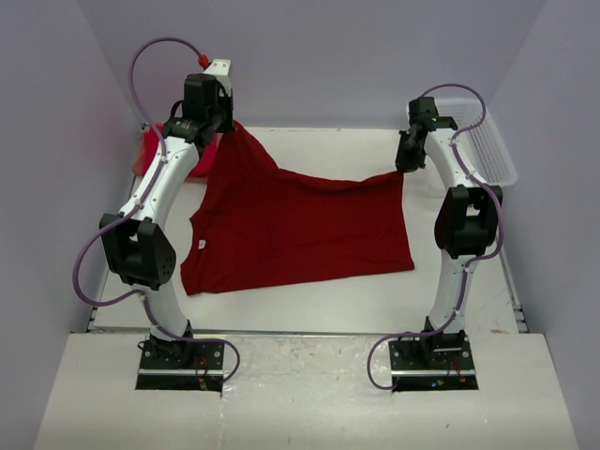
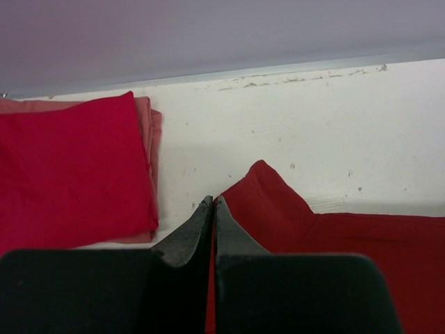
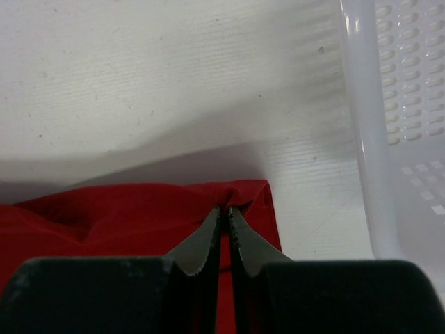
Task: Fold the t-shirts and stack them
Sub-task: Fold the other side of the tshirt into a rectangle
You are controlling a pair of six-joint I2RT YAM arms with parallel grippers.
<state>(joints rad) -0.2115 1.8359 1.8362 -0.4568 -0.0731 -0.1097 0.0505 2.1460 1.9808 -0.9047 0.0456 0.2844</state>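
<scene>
Jaws shut tight on cloth: left gripper (image 2: 213, 203) & right gripper (image 3: 224, 211) each pinched a far corner of the crimson t-shirt (image 1: 300, 225), rest lay flat on the table (image 1: 309, 309), so prob. first fold was in hand, next needing both corners carried evenly toward near edge; folded bright red t-shirts (image 2: 69, 174) sat far-left.
</scene>
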